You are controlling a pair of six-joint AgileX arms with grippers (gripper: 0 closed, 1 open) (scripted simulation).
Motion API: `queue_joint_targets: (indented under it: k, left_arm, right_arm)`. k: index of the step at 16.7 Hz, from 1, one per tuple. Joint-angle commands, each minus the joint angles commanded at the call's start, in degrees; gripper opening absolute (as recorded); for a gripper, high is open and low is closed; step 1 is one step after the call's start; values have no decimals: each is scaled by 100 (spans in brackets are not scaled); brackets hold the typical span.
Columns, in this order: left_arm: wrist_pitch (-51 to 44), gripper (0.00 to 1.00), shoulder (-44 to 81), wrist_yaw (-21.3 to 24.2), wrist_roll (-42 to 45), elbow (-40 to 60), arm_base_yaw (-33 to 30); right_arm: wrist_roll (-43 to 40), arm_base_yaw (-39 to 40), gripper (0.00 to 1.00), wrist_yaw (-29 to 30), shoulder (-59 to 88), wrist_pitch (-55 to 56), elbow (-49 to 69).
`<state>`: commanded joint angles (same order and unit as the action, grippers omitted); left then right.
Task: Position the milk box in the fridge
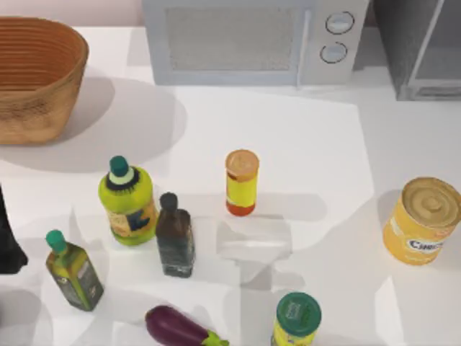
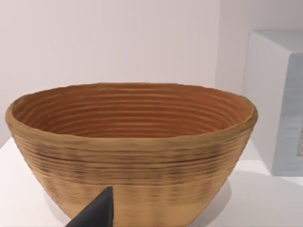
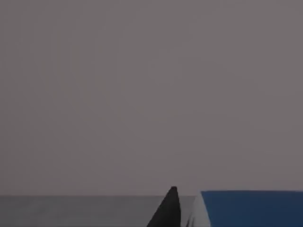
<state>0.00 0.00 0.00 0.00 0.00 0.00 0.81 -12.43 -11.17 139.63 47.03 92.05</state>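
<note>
The milk box (image 3: 251,209) shows its blue top and a white edge in the right wrist view. One black fingertip (image 3: 168,210) of my right gripper (image 3: 227,217) rests against its side, so the gripper is shut on the box. Behind the box is a plain grey wall above a flat grey surface. The fridge (image 1: 421,50), dark grey with a pale framed panel, stands at the table's back right corner. My left gripper (image 1: 7,245) is parked at the left edge, open, with one fingertip (image 2: 100,212) in front of the basket.
A woven basket (image 1: 36,79) sits back left and a light grey microwave (image 1: 252,40) at the back middle. Green-capped bottles (image 1: 128,202), a dark bottle (image 1: 175,236), an orange-lidded can (image 1: 241,182), a yellow tin (image 1: 423,220), an eggplant (image 1: 176,328) and a green-lidded jar (image 1: 297,321) stand about.
</note>
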Motion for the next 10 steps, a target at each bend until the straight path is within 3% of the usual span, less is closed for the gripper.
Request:
queue_joint_targets:
  k: [1, 10]
  left_arm:
    - [0, 100, 0, 0, 0, 0, 0]
    - [0, 100, 0, 0, 0, 0, 0]
  right_arm:
    - [0, 0, 0, 0, 0, 0, 0]
    - [0, 0, 68, 0, 0, 0, 0]
